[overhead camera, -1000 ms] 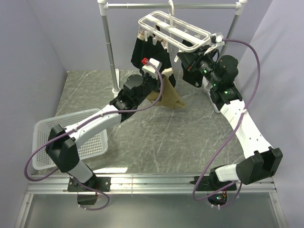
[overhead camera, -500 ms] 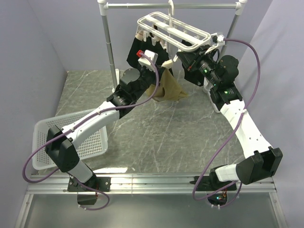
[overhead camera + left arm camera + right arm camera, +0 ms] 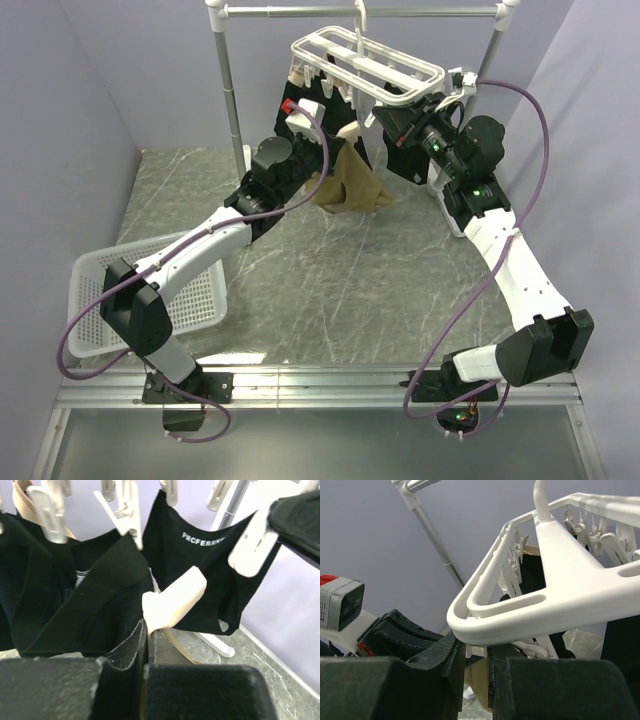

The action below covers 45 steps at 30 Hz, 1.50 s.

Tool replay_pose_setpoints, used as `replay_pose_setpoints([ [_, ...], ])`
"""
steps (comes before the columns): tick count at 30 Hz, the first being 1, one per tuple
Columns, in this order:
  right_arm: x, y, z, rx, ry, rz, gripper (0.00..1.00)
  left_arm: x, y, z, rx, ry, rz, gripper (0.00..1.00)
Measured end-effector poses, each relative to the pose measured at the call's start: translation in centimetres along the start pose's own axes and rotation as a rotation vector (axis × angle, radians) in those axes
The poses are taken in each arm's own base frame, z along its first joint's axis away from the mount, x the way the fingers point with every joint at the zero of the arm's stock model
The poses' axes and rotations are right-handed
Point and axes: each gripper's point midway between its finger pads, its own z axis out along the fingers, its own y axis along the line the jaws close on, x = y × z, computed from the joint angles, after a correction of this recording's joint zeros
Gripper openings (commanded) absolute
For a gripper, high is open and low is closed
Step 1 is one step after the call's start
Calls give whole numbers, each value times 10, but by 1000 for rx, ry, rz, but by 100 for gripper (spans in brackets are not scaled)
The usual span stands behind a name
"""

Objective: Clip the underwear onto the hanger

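Pinched the underwear (image 3: pixel 352 185) tight in the left gripper (image 3: pixel 338 138), by the pale waistband. Hung long and floppy from there toward 5 o'clock in the top view, soft tan cloth spreading wide at the low end. Dangled just under the hanger (image 3: pixel 366 62), a hard white plastic frame with bars and little clips (image 3: pixel 50 510). Set the right gripper (image 3: pixel 476 662), fingers nearly closed, beneath its 4 o'clock corner; could not tell if gripping.

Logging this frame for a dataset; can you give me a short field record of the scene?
left gripper: shut on the underwear waistband, held up beneath the hanger clips
right gripper: just under the hanger frame's edge; jaw state unclear
underwear: hanging from left gripper, not yet clipped
black garments: clipped on hanger
basket: far left, by left arm's base
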Motion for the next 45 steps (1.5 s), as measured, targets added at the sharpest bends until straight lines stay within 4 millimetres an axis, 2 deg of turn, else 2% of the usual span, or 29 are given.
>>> replay_pose_setpoints([
  [3, 3, -2, 2, 1, 7, 9, 0, -2, 4, 3, -4, -3, -16, 0],
  [35, 17, -11, 15, -22, 32, 105, 0, -3, -21, 11, 111, 0, -107, 0],
  [45, 18, -10, 16, -35, 37, 122, 0, -13, -27, 16, 135, -19, -128, 0],
])
